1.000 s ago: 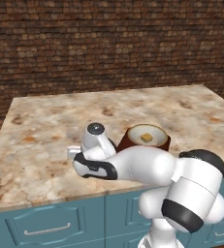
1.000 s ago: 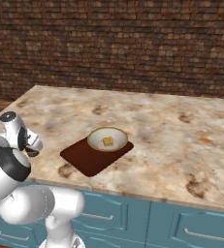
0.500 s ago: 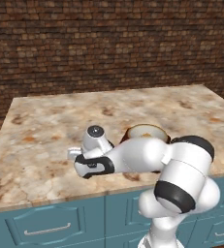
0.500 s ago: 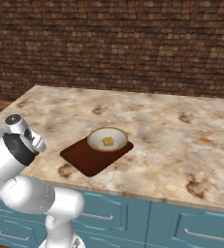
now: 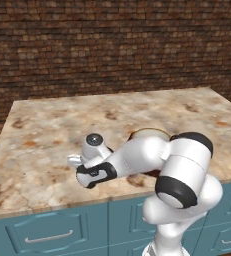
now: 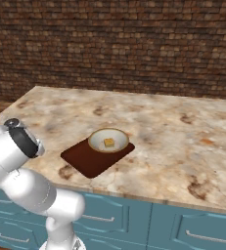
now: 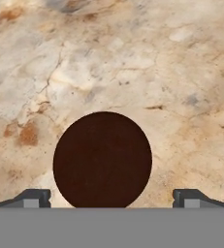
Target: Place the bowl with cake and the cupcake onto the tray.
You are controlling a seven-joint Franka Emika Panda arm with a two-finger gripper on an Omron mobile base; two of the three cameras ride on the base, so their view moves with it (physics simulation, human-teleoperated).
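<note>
arm lower, cupcake (image 7: 102,160) between open end effector (image 7: 111,197) fingertips

No text, label, brand or number can be read anywhere. The surfaces in view carry no readable signs.

Arm bent low and reaching left over the front edge of the counter (image 5: 47,125), hand pointing straight down. Gripper (image 7: 111,198) spread wide, one fingertip (image 7: 33,197) at either side, well apart, clamping nothing.
</note>
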